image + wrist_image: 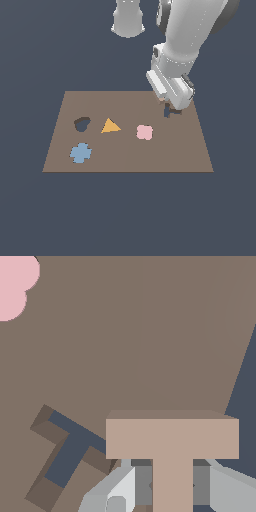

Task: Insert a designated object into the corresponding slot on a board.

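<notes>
My gripper (169,106) hangs low over the far right part of the brown board (127,152). In the wrist view it (172,483) is shut on the object (172,438), a pale tan T-shaped piece whose stem sits between the grey fingers (116,492). The slot (67,456), a dark angular T-shaped cut-out, lies in the board (150,331) just beside the object and is turned at an angle to it. The object is not in the slot. In the exterior view the slot (167,113) shows as a dark patch right under the fingers, and the object is mostly hidden by the hand.
An orange triangle (110,126), a pink clover (144,132) and a blue cross (80,153) are inlaid in the board. A dark heart-shaped cut-out (81,123) lies at the exterior view's left. The pink clover (15,286) also shows in the wrist view. The board's right edge (202,131) is close to the gripper.
</notes>
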Available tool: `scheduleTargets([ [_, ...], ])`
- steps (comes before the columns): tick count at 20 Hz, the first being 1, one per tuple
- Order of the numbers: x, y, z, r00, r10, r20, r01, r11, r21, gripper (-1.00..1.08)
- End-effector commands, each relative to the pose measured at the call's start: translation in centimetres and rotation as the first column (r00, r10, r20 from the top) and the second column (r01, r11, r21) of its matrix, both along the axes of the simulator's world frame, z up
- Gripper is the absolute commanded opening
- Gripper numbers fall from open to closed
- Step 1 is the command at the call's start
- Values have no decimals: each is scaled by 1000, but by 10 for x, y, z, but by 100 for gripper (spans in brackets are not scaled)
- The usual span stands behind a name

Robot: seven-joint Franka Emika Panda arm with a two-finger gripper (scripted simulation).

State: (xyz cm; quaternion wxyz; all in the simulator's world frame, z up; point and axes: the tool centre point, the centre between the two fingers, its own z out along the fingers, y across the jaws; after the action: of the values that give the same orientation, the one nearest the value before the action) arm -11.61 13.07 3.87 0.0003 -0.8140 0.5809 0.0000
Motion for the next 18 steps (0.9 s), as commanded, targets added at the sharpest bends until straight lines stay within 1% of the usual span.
scheduleTargets([
  [1, 8, 8, 0, 996, -88, 0, 88, 996, 0, -100],
  [5, 21, 17, 1, 978, -209, 0, 209, 978, 0, -100],
  [9, 32, 23, 1, 951, -311, 0, 311, 951, 0, -100],
  [13, 43, 28, 1, 920, -391, 0, 391, 920, 0, -100],
  [18, 53, 30, 1, 886, -464, -1, 464, 886, 0, -100],
])
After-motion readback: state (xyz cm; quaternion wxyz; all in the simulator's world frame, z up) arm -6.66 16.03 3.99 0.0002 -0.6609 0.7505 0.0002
